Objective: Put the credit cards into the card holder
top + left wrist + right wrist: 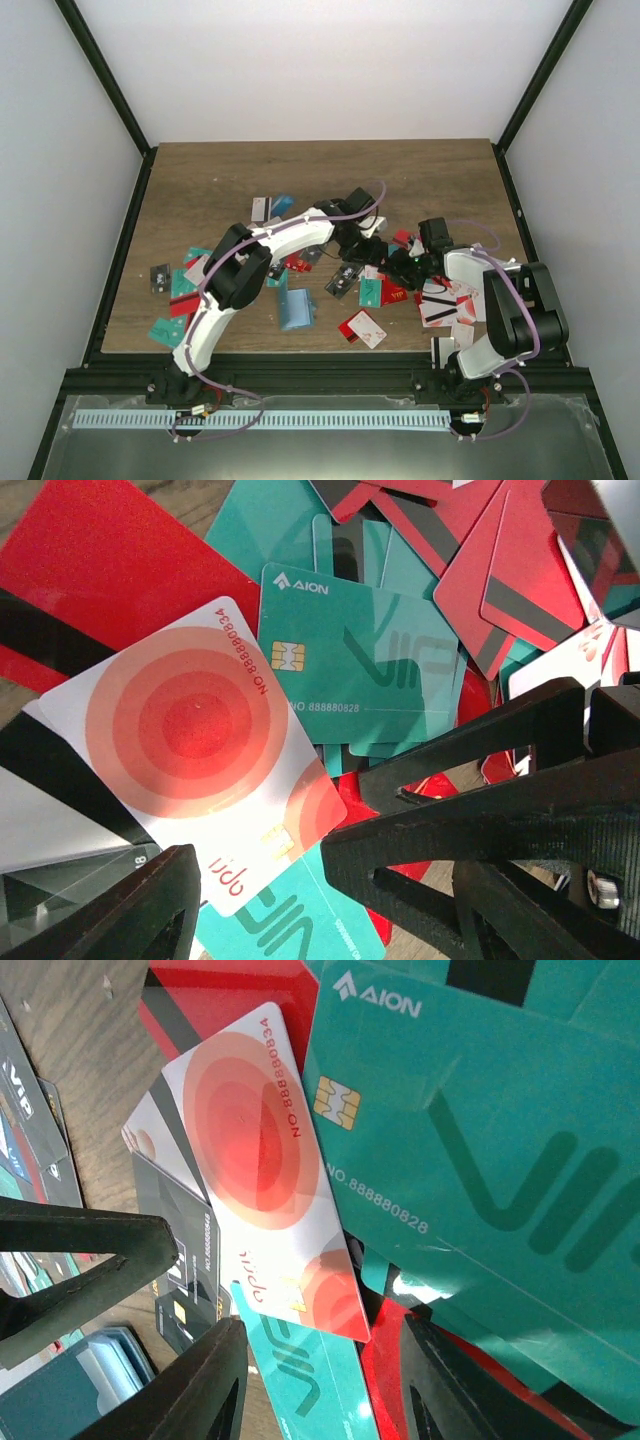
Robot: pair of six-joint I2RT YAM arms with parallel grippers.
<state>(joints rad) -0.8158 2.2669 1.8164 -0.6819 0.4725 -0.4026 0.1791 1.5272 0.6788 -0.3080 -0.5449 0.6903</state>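
"Hovering over a heap of credit cards (362, 327) at the middle of the worktop (200, 180), the left gripper (358, 258) and right gripper (325, 1345) sit nose to nose. Is that the line?" the desk asks.

"Yes. Cards in red, teal-green, white and black lie strewn from the left edge across towards the near right corner."

"What's under the fingers?"

"A white card (190, 730) with red rings. Its edge overlaps a teal-green card (370, 660) marked AION, and a red card (90, 570) with a dark stripe lies partly beneath it. The left gripper's fingers stand wide apart with nothing pinched between them. The right gripper's fingers are partly spread and straddle the white card's short end. Whether they touch it, I cannot tell."

"And the card holder (297, 310)?"

"Dull teal-blue, close to the near edge and a little left of centre. It is near the heap but apart from both grippers. It looks part-open, though the overhead view is too small to be sure."
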